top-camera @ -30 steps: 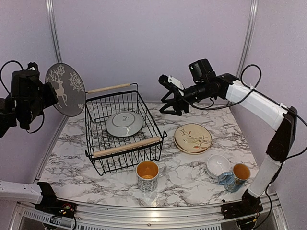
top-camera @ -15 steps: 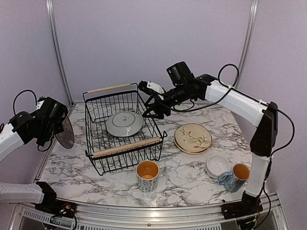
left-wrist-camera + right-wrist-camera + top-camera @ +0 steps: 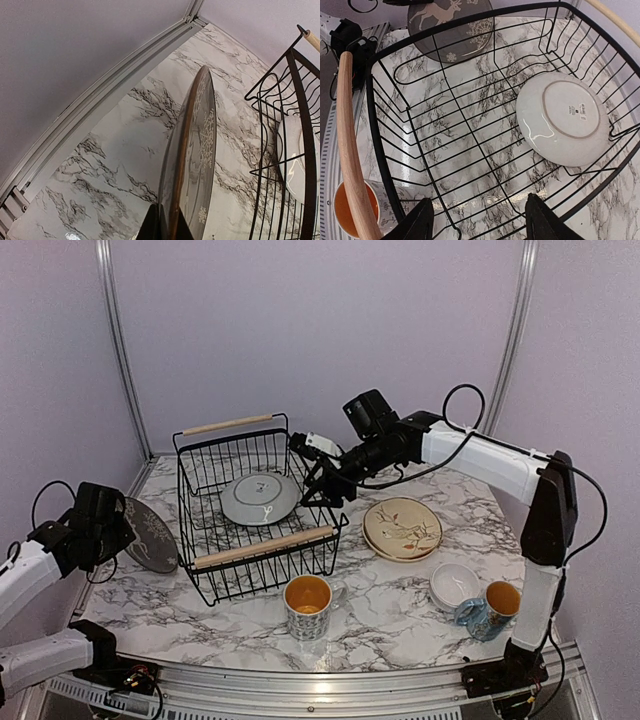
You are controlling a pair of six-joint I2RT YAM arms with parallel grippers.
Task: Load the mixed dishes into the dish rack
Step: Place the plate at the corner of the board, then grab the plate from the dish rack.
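Observation:
The dish rack (image 3: 265, 546), a black wire basket with wooden handles, stands left of centre; its wires (image 3: 455, 100) fill the right wrist view. A pale plate (image 3: 260, 498) (image 3: 563, 119) lies upside down inside it. My left gripper (image 3: 118, 530) (image 3: 165, 220) is shut on the rim of the dark grey reindeer plate (image 3: 150, 535) (image 3: 192, 160) (image 3: 451, 27), held on edge just left of the rack, low over the table. My right gripper (image 3: 325, 485) (image 3: 480, 215) hangs open over the rack's right rim with nothing between its fingers.
A tan leaf-patterned plate (image 3: 402, 528) lies on another plate right of the rack. A white bowl (image 3: 455, 585) and a blue mug (image 3: 490, 610) stand at the front right. A patterned orange-lined mug (image 3: 308, 605) (image 3: 355, 210) stands before the rack. An aluminium rail (image 3: 100, 100) edges the table's left side.
My left arm has brought the reindeer plate down from high at the left to table level beside the rack. My right gripper has moved left and down to the rack's right rim.

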